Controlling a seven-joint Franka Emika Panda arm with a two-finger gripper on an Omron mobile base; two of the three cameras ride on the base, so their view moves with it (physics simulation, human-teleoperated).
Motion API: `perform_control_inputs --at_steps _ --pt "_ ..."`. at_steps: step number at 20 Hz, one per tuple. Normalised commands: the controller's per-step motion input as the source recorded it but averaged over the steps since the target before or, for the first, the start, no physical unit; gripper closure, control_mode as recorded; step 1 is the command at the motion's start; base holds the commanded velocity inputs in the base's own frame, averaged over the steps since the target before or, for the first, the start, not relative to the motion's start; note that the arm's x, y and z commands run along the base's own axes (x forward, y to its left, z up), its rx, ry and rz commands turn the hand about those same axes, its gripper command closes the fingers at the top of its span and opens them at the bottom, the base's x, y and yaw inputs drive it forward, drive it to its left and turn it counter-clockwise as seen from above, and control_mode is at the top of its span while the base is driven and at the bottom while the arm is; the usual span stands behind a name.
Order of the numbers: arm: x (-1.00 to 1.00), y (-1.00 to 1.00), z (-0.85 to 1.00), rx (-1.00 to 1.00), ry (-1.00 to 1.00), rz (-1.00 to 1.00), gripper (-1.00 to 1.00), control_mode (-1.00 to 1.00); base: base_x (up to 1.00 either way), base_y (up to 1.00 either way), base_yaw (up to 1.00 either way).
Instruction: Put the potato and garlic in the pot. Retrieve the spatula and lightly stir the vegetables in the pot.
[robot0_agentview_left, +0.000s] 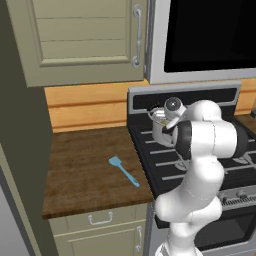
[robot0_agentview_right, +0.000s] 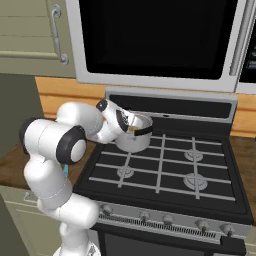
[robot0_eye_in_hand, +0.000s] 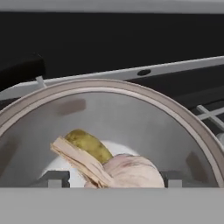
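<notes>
Hand view looks straight down into the pot, where the potato lies on the bottom and the garlic sits right against it, between the two finger tips; these stand apart on either side of the bulb, and I cannot tell whether they have let go of it. From the right base view the gripper sits at the pot's rim on the rear left burner of the stove. The sensible move, I judge, is to spread the fingers fully, then lift straight up clear of the rim before swinging toward the spatula. That lies flat on the counter, well apart from the pot, with its head toward the back wall and its handle running toward the front edge and the stove.
</notes>
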Motion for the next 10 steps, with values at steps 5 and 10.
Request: perform_control_inputs --at_steps 5,10 --pt "-0.08 0.0 0.39 0.0 0.0 0.06 -1.0 -1.0 0.0 0.0 0.0" --pt "-0.66 0.09 0.71 0.0 -0.02 0.04 -1.0 -1.0 0.0 0.0 0.0"
